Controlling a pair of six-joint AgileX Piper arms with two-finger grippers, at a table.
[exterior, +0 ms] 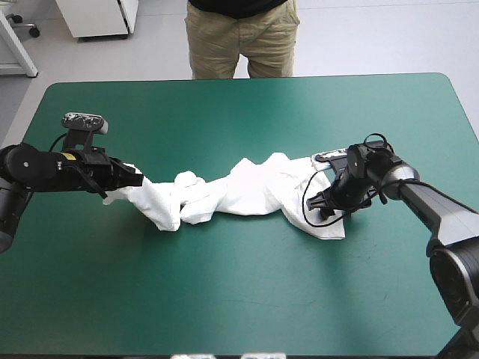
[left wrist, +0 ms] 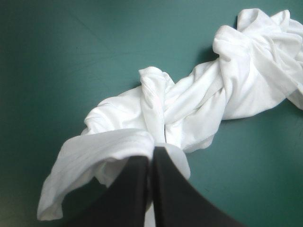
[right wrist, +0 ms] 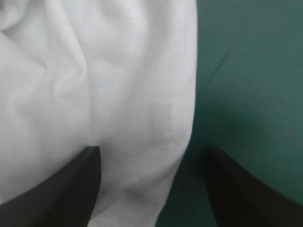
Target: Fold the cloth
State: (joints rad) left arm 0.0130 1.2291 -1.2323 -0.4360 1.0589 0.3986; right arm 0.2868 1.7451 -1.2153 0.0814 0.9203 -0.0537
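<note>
The white T-shirt (exterior: 239, 191) lies twisted and stretched in a long rope across the middle of the teal-green table. My left gripper (exterior: 137, 178) is shut on the T-shirt at its left end; in the left wrist view its black fingers (left wrist: 142, 189) meet in one arch with cloth (left wrist: 199, 104) draped over the tips. My right gripper (exterior: 327, 208) hovers over the shirt's right end. Its fingers (right wrist: 71, 184) stand apart in the right wrist view, with the white cloth (right wrist: 118, 94) lying between and ahead of them, its edge beside bare cover.
Bare teal-green cover (exterior: 239, 299) spreads in front of the shirt and behind it (exterior: 239, 112). The table's right edge (exterior: 468, 112) is close beyond the right arm.
</note>
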